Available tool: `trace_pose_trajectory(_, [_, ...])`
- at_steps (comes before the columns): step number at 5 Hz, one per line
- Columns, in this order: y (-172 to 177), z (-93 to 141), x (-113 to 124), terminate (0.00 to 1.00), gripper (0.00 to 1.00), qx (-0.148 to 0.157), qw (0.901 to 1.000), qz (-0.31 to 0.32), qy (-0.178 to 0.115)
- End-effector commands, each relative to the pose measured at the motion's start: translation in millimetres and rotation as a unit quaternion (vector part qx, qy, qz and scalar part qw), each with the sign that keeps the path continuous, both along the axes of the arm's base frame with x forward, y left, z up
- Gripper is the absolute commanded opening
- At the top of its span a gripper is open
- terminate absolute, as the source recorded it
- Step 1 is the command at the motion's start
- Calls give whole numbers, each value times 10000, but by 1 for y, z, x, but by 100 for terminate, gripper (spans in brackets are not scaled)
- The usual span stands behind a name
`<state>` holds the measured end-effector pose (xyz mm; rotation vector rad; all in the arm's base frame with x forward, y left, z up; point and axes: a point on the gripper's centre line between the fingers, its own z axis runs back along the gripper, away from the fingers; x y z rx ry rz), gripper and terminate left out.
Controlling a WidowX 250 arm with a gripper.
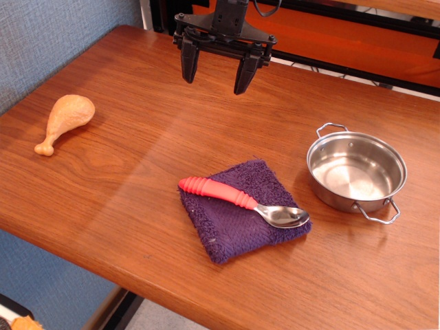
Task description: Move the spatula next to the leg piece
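In the single view, the gripper [216, 74] hangs above the far side of the table [137, 227] with its jaws wide apart and holds nothing. The spatula [242, 202] lies across the purple towel [234, 227], well apart from the leg piece [65, 120] at the left. The steel pot [356, 172] stands to the right, so the task appears not yet started.

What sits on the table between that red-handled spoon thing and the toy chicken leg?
Only bare wood, apart from the purple towel under the spatula; nothing stands before the leg piece in this camera view.
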<state>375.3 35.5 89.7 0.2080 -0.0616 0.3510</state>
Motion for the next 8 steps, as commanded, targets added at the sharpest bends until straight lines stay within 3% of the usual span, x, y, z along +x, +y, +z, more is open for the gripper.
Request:
trace_pose_trajectory(1, [0,0,0,0,100,0,10000,0,0])
trace_pose_trajectory(2, [-1,0,-15,0,100,-166,9920,-1246,63])
trace_pose_trajectory(3, [-2,6,-36,0,100,-505,9675,-2479,-29])
trace_pose_trajectory(4, [-1,15,-63,0,100,-710,9274,-3671,-121])
trace_pose_trajectory(5, [-6,12,-84,0,100,-787,8739,-4797,-50])
trace_pose_trajectory(6, [-21,4,-88,0,100,-502,8093,-5844,294])
trace_pose_trajectory(7, [-30,-4,-87,0,100,-393,7305,-6803,442])
trace_pose_trajectory(8, [-37,-7,-83,0,100,-152,6634,-7469,418])
